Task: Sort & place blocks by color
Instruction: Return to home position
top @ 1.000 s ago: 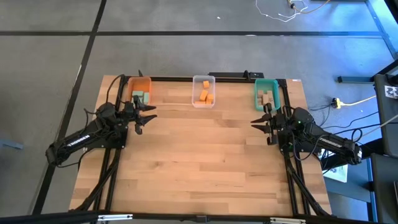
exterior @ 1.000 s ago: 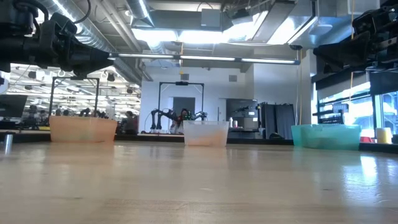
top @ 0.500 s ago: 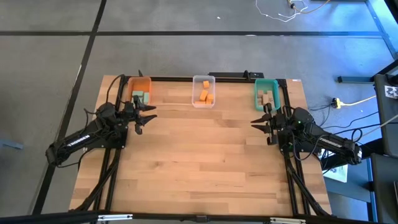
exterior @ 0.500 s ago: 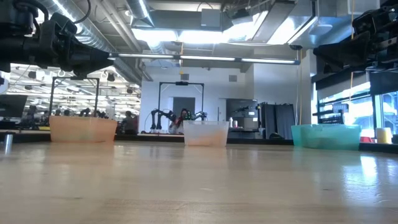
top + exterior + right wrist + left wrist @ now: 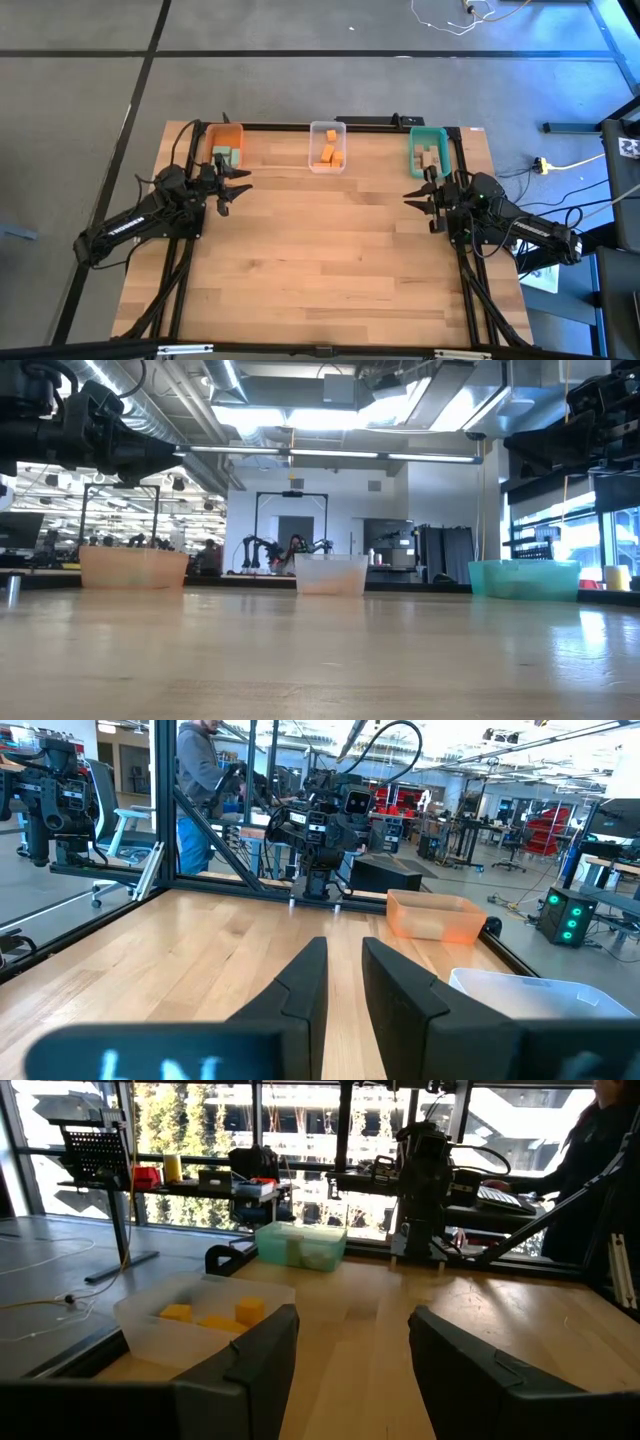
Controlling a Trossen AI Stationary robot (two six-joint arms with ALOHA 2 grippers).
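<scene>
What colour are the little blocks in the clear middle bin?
Orange. The high view shows the blocks best, inside the clear bin.

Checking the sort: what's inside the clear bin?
Only orange blocks show inside the clear bin; at least three in the left wrist view. Whether more lie beneath them cannot be seen.

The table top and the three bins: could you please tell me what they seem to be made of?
Table top: light wood in joined strips, with grain and seams visible and a smooth, slightly glossy finish that catches the light. Orange bin, clear bin and teal bin: probably thin moulded plastic. It looks translucent, since light passes through their walls in the low view.
</scene>
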